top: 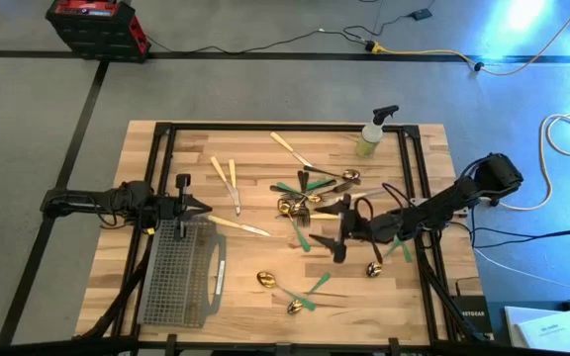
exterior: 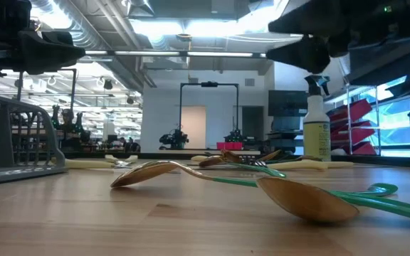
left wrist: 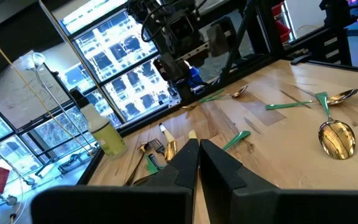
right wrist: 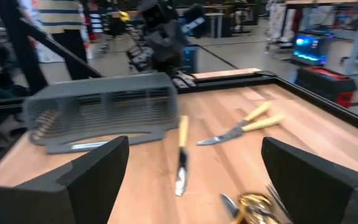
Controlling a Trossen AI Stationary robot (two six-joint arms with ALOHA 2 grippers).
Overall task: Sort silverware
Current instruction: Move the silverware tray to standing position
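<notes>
- Right end effector (top: 342, 235) hangs wide open, empty, over the scattered silverware (top: 310, 193) mid-surface, probably lining up a pick.
- Left end effector (top: 198, 206) is pinched closed, empty, waiting beside the wire-mesh caddy (top: 178, 272).

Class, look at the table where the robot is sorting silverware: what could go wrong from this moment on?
1. The forks and spoons in the middle pile overlap, so the open right gripper above them may lift two pieces at once.
2. The spray bottle stands upright at the table's far edge; a swinging arm might knock it over.
3. The shut left gripper waits over the mesh caddy, possibly crowding any drop there.
</notes>
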